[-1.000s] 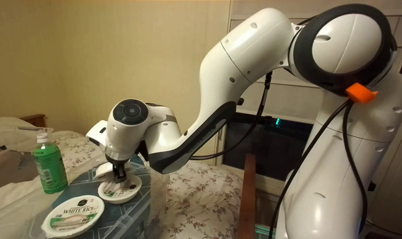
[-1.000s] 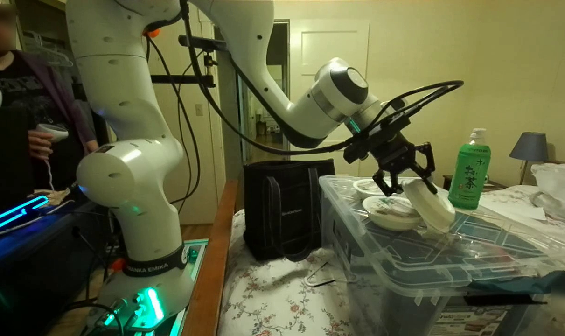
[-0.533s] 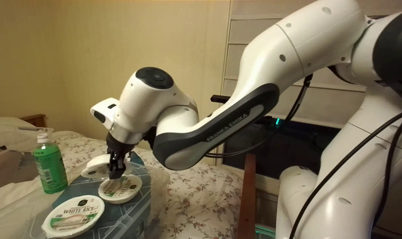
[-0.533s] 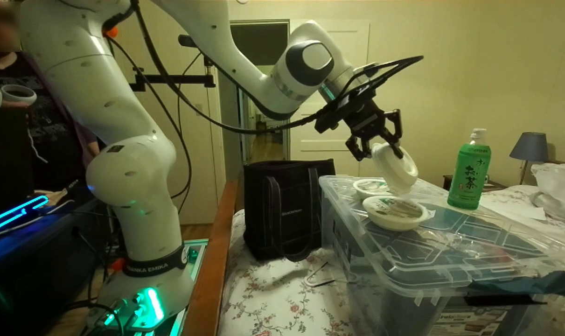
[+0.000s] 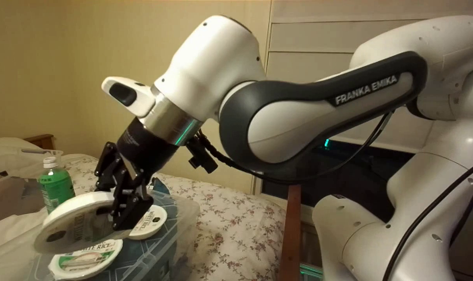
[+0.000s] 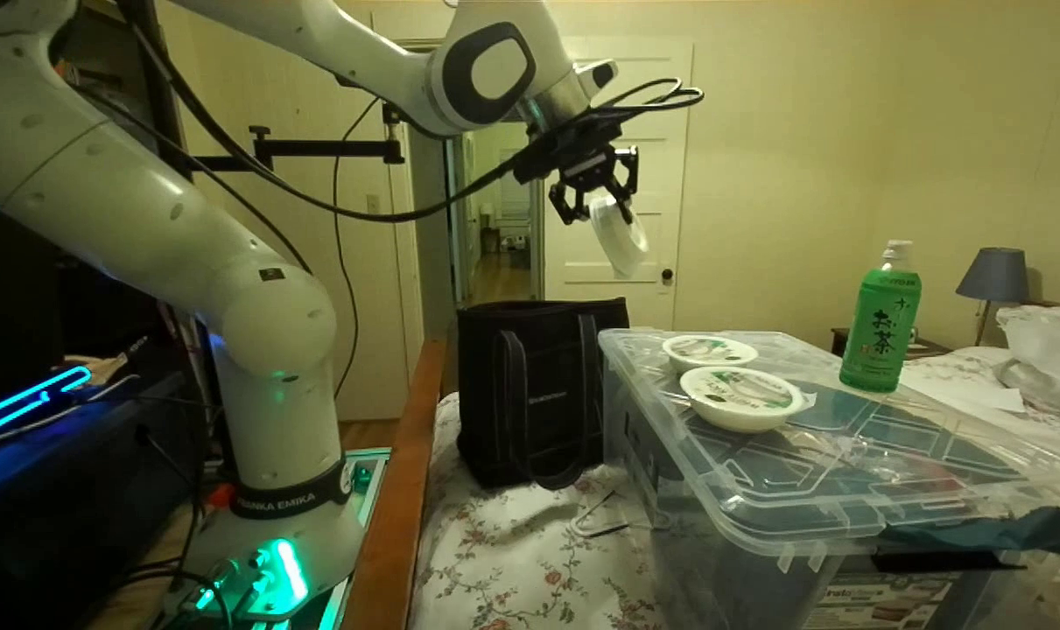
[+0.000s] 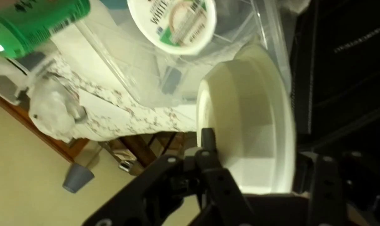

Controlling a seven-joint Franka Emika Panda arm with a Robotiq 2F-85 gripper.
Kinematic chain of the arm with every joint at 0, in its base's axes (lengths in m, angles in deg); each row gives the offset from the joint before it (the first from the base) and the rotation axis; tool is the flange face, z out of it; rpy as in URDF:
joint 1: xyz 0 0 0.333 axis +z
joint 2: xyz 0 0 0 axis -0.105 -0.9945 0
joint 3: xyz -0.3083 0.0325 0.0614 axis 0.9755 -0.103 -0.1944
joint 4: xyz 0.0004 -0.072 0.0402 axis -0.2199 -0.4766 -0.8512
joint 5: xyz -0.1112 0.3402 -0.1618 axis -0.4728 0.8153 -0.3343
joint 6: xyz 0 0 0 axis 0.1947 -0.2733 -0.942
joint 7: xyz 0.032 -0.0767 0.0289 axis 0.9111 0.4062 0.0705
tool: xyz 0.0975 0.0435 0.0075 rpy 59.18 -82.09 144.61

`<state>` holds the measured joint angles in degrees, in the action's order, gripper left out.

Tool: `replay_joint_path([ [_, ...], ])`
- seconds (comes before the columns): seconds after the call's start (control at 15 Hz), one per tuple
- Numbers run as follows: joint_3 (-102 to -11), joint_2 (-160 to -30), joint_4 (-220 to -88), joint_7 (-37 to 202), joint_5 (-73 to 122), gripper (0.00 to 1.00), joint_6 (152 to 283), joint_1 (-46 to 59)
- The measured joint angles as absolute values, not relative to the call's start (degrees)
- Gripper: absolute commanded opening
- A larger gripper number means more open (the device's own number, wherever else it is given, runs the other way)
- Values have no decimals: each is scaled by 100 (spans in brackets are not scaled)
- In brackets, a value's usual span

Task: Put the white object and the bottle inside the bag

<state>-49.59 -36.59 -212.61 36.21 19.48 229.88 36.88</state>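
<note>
Up in the air, higher than the bin (image 6: 845, 472) and near the bag (image 6: 543, 372), my jaws are clenched on a bowl (image 6: 619, 241), one finger (image 7: 208, 138) against its base and the other against its lid. The bowl hangs from my gripper (image 6: 607, 213) steeply tilted, nearly on edge. I take it as the white thing asked for: picking it up is done, putting it in is not, and I judge myself under halfway. The bag stands upright on the bed (image 6: 512, 560), just beside the bin. I cannot tell whether the bowl is over the bag's mouth, nor see what lies within. Next, I think, I must bring the bowl over that mouth, lower it clear of the rim and let go. Then there is the bottle (image 6: 881, 331), upright on the bin, well apart from me and untouched; that whole half is left. The second bowl (image 6: 741, 400) and the third bowl (image 6: 709, 352) lie flat on the bin, and I reckon the task leaves them there
</note>
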Motion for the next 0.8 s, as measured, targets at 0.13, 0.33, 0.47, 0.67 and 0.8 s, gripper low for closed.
replay_joint_path([
  [0.13,-4954,-3427,-21253,3282,2526,11,22814,4133],
  [0.33,-4831,-3443,-21251,2854,3305,11,22785,4849],
  [0.47,-4625,-3585,-21246,2523,3812,11,22785,5373],
  [0.67,-4261,-3890,-21145,1957,4627,11,22772,6218],
  [0.8,-4026,-4134,-20969,1567,5145,11,22600,6736],
])
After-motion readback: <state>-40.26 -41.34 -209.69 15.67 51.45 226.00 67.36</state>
